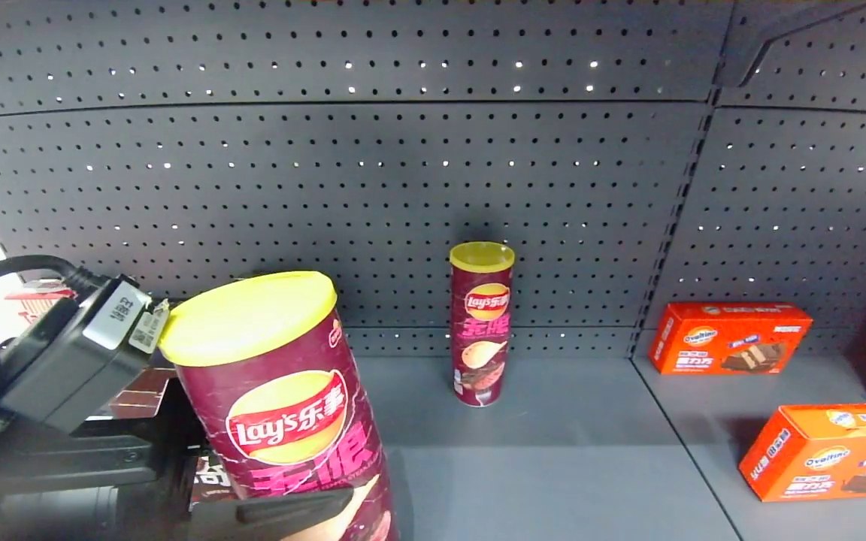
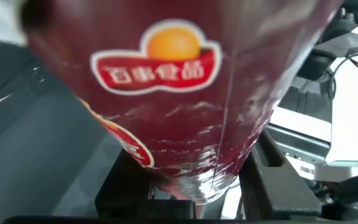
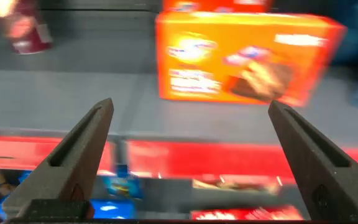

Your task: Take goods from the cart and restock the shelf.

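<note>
Both jaws of the left gripper [image 2: 197, 198] clamp a chip can [image 1: 283, 398] (yellow lid up) at near left. Right gripper [image 3: 191, 155] gapes wide, facing an orange box [image 3: 247, 59] on the shelf [image 1: 553, 451]. Second can [image 1: 482, 323] stands upright farther back, mid-shelf.

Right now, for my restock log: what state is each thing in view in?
left gripper: shut on held chip can.
held chip can: lid on, tilted.
right gripper: open, empty.
far chip can: upright, lid on, standing on shelf.
rear orange box: closed, lying on shelf.
front orange box: closed, lying on shelf.
</note>
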Tool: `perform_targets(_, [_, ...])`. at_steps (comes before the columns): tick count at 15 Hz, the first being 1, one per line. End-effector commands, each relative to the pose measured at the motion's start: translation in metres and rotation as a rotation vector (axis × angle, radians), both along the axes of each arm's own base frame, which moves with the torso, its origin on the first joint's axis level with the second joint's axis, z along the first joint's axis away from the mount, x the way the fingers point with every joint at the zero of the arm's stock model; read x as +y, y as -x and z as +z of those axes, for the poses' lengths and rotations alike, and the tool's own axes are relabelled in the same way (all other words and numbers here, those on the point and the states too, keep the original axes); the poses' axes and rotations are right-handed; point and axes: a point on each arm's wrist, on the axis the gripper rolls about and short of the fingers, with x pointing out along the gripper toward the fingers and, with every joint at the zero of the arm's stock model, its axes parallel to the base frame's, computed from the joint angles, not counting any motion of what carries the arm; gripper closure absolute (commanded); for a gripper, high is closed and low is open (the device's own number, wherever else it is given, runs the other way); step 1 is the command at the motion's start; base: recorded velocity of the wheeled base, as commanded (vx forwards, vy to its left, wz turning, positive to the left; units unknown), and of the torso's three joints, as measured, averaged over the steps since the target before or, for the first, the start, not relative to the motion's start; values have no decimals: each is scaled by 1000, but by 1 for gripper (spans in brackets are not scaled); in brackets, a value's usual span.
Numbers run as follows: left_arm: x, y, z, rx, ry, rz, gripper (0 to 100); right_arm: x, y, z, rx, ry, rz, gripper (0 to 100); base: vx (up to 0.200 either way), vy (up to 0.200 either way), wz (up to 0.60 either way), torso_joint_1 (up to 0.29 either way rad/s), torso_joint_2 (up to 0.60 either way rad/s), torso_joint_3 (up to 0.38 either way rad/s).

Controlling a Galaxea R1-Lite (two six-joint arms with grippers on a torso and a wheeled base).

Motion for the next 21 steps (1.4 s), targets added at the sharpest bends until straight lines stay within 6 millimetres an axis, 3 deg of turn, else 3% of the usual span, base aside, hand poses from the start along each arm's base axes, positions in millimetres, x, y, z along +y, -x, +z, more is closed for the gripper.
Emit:
perform_targets(1, [0, 0, 0, 0, 0, 2, 100, 0, 0, 0, 2, 0, 1, 0, 0, 0, 0, 0, 0, 0])
perform_targets(8, [1, 0, 0, -1, -1, 6, 100, 0, 0, 0, 7, 6, 2, 0, 0, 0, 0, 0, 0, 0])
perform_targets(9, [1, 0, 0, -4, 0, 11, 100, 0, 3, 14, -31, 11, -12, 0, 0, 0, 0, 0, 0, 0])
perform_targets(10, [1, 0, 2, -10, 2, 12, 100, -1, 9, 82, -102, -22, 3, 0, 0, 0, 0, 0, 0, 0])
perform_targets(11, [1, 0, 1, -6, -1, 11, 100, 0, -8, 110, -3, -69, 48, 0, 0, 0, 0, 0, 0, 0])
perform_targets(12, [0, 0, 1, -10, -6, 22, 100, 1, -9, 116, -11, -30, 122, 0, 0, 0, 0, 0, 0, 0])
perform_targets(15, [-1, -4, 0, -9, -15, 38, 100, 4, -33, 106, 104, 67, 247, 0, 0, 0, 0, 0, 0, 0])
perform_targets(19, [-2, -5, -4, 5, -24, 37, 100, 17, -76, 143, 182, 70, 450, 0, 0, 0, 0, 0, 0, 0])
perform_targets(20, [-3, -6, -3, 4, -22, 34, 100, 30, -100, 155, 193, 77, 546, 0, 0, 0, 0, 0, 0, 0])
perform_targets(21, [-3, -6, -3, 4, -22, 34, 100, 30, -100, 155, 193, 77, 546, 0, 0, 0, 0, 0, 0, 0])
